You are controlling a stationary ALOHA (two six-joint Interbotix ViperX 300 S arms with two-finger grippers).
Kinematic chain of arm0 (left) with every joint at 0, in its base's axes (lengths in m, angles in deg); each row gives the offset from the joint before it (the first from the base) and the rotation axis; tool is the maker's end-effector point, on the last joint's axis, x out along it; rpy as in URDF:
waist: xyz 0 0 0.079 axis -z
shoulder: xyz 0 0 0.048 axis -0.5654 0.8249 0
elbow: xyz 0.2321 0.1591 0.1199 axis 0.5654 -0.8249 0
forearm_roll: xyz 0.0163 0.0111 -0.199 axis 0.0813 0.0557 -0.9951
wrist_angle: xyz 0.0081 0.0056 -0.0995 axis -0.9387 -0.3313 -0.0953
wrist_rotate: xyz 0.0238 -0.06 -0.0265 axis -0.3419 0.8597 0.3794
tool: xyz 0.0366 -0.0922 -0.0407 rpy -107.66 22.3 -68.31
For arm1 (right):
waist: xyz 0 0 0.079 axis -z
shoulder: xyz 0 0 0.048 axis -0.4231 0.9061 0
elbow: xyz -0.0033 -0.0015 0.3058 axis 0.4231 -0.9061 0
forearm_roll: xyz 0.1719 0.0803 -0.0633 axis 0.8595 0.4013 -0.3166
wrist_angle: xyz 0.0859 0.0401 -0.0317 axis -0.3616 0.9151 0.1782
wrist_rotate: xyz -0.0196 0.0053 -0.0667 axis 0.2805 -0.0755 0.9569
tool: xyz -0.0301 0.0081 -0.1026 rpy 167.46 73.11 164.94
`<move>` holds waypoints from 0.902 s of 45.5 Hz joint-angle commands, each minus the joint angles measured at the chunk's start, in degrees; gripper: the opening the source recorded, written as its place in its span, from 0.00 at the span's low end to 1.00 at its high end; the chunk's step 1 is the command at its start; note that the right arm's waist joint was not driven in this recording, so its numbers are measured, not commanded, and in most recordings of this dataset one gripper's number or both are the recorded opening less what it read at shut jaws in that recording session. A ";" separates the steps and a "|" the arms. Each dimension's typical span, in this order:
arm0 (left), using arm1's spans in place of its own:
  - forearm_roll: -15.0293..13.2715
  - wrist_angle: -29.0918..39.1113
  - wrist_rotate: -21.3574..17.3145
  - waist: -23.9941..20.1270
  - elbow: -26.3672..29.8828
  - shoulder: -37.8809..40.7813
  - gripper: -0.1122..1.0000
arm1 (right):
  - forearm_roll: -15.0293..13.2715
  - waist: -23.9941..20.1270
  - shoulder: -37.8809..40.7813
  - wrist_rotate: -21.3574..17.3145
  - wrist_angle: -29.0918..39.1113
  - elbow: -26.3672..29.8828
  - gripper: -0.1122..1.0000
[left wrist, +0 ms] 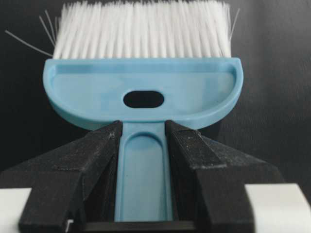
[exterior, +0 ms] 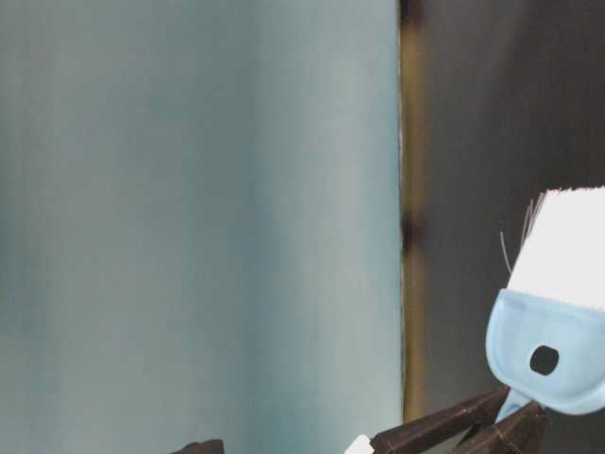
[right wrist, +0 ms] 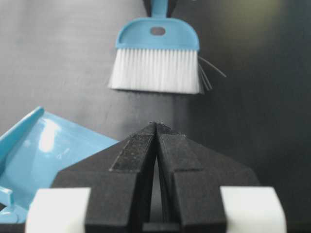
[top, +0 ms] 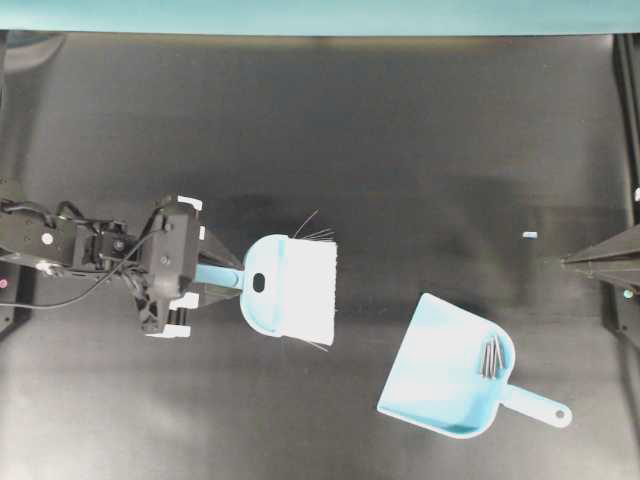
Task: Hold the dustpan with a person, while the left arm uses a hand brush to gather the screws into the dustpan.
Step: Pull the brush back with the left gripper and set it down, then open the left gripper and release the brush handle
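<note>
My left gripper (top: 215,277) is shut on the slim handle of the light blue hand brush (top: 290,290), whose white bristles point right towards the dustpan. In the left wrist view the jaws (left wrist: 143,127) clamp the handle just below the brush head (left wrist: 143,92). The light blue dustpan (top: 440,385) lies at lower right with its mouth towards the brush, apart from it. Several silvery screws (top: 491,356) lie inside it near the handle. My right gripper (top: 568,260) is shut and empty at the right edge, above the dustpan. No person's hand is in view.
A small pale scrap (top: 530,236) lies on the black table left of the right gripper. The right wrist view shows the dustpan rim (right wrist: 29,126) at lower left and the brush (right wrist: 156,53) ahead. A teal surface (exterior: 189,227) fills the left two thirds of the table-level view.
</note>
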 commanded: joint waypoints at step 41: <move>0.18 -0.79 0.62 -0.62 -2.46 -9.93 0.83 | -0.09 0.00 0.26 0.35 -0.26 0.18 0.10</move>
